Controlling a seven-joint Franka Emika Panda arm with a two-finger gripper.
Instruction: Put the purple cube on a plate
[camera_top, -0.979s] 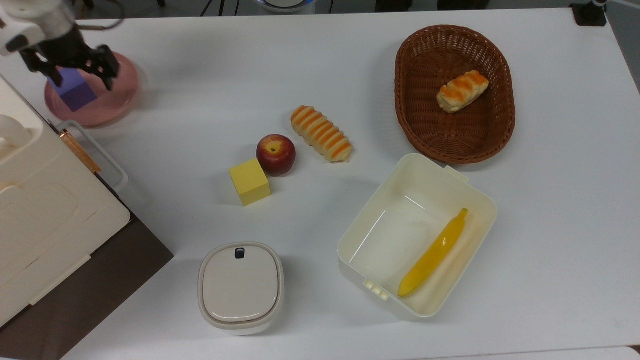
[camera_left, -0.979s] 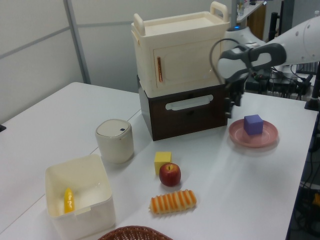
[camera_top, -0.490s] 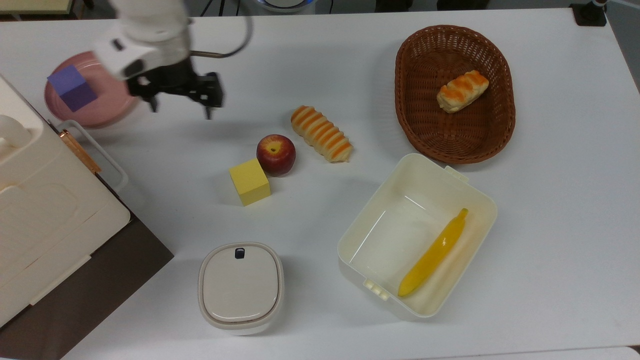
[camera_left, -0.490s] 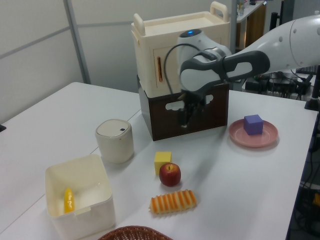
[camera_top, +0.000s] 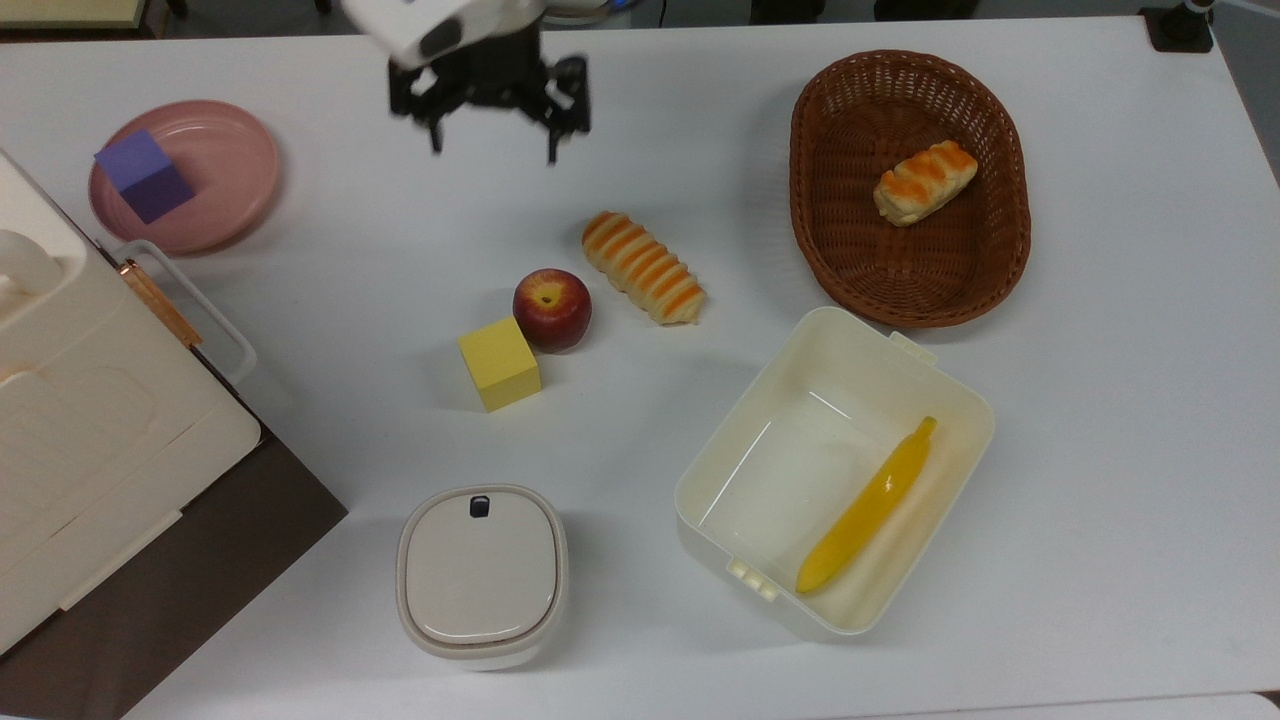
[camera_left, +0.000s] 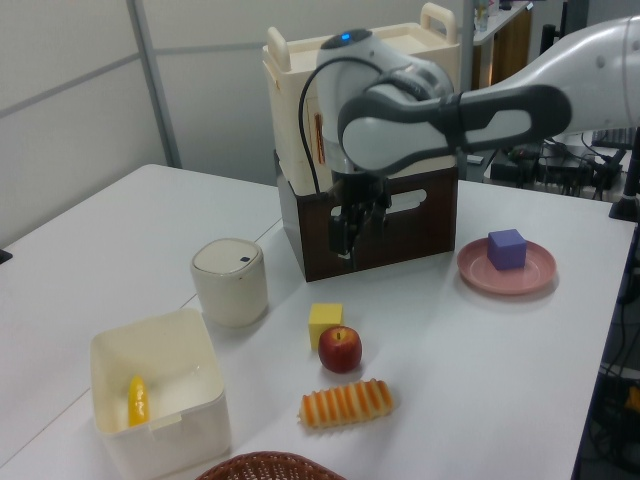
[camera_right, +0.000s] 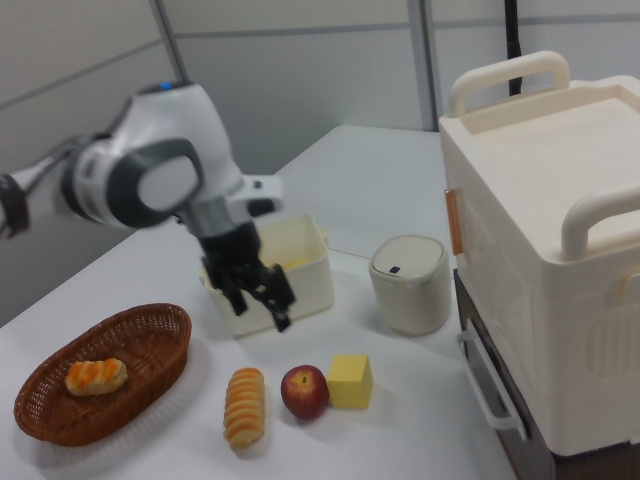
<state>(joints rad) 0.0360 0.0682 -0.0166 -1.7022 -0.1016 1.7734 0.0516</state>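
The purple cube (camera_top: 145, 176) rests on the dusty-pink plate (camera_top: 228, 160) at the top view's far left, sitting toward the plate's left side. The left view has the cube (camera_left: 507, 248) and plate (camera_left: 524, 277) at its right. My gripper (camera_top: 493, 142) hangs above the table well to the right of the plate in the top view, open, its fingers spread wide with nothing between them. It also hangs in front of the brown drawer unit in the left view (camera_left: 346, 234). In the right view the gripper (camera_right: 260, 307) is in front of the open white box.
A yellow cube (camera_top: 499, 363), an apple (camera_top: 551, 309) and a striped bread roll (camera_top: 643, 266) lie mid-table. A wicker basket (camera_top: 812, 190) holds a bun. An open white box (camera_top: 962, 402) holds a banana. A lidded canister (camera_top: 481, 574) and a cream cabinet (camera_top: 90, 430) stand at the top view's lower left.
The open gripper has drawn away from the plate, travelling right along the table's far side in the top view. The purple cube stays on the plate.
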